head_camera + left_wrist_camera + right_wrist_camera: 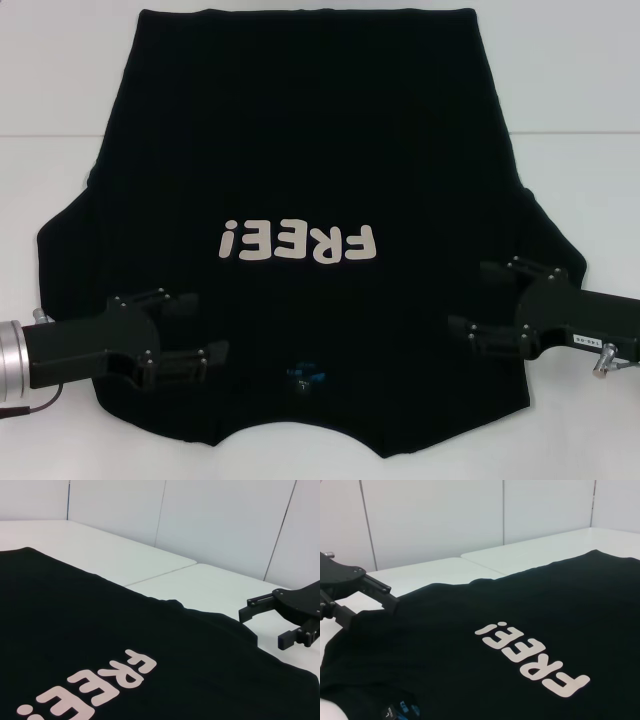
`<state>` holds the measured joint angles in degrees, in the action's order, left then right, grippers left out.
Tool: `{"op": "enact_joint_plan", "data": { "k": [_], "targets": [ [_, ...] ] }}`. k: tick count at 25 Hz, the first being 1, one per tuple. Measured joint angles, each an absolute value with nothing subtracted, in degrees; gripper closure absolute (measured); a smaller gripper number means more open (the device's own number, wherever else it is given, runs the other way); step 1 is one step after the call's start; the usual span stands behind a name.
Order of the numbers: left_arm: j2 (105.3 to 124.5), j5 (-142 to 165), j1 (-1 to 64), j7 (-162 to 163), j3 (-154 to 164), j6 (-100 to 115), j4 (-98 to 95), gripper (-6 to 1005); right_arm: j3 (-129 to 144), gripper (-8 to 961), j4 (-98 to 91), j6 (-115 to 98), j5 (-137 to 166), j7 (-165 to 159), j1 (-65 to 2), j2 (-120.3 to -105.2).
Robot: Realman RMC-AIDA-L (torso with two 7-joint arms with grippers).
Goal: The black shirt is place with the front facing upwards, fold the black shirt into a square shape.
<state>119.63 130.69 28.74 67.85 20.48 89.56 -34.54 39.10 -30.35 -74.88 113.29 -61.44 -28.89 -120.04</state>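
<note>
The black shirt (300, 150) lies flat and front up on the white table (60, 80), with its neck at the near edge. Its off-white "FREE!" lettering (298, 243) reads upside down, and a tiny blue neck label (305, 375) shows by the collar. My left gripper (208, 325) is open over the shirt's near left shoulder area. My right gripper (468, 296) is open over the near right shoulder area. The left wrist view shows the shirt (75, 630) and the right gripper (260, 629) at its edge. The right wrist view shows the lettering (532, 662) and the left gripper (372, 605).
White wall panels (225, 520) stand behind the table. A seam (45, 137) runs across the tabletop under the shirt. Bare white table lies to both sides of the shirt and beyond its far hem.
</note>
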Motion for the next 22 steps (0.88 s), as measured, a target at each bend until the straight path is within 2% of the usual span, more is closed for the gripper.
{"op": "enact_joint_plan", "data": {
  "k": [18, 22],
  "targets": [
    [119.51, 130.5, 28.6, 70.5, 20.0, 90.2, -34.5, 154, 38.9, 8, -30.3, -74.9, 113.4, -61.3, -28.8, -119.97],
    [117.10, 129.5, 29.9, 87.3, 18.3, 91.2, -34.3, 155, 38.7, 10, -30.3, -74.8, 113.4, -61.4, -28.9, -119.97]
  ]
}}
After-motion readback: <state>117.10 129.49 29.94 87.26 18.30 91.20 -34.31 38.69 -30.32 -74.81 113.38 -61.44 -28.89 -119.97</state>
